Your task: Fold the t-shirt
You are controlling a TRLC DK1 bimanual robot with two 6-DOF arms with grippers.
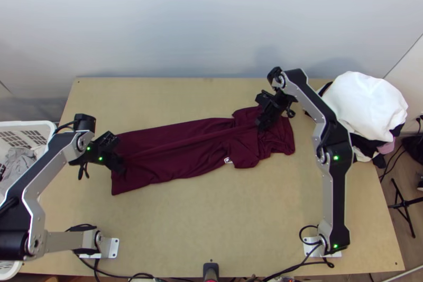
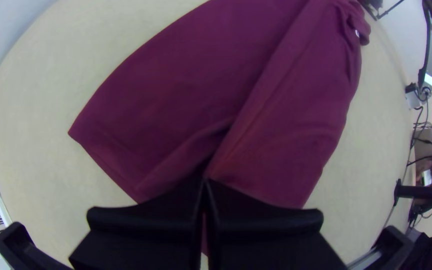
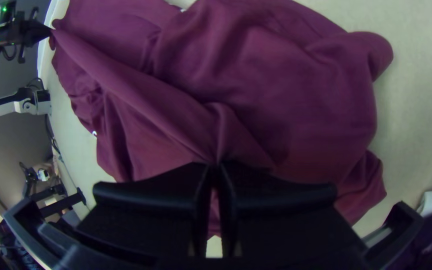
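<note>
- One shirt lies long across the table, smooth toward the hem, bunched at the sleeve end.
- Left gripper has its fingers pinched on the hem end; right gripper is clamped on the bunched part. We'd guess that's to hold the lengthwise ridge straight.
- Wood shows along both long sides, so we've room to fold.
- We'd mind the pile beyond the sleeve end.

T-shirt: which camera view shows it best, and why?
The top view, because it takes in the t-shirt from end to end. The left wrist view shows its straight-edged end close up; the right wrist view, mostly its rumpled end.
</note>
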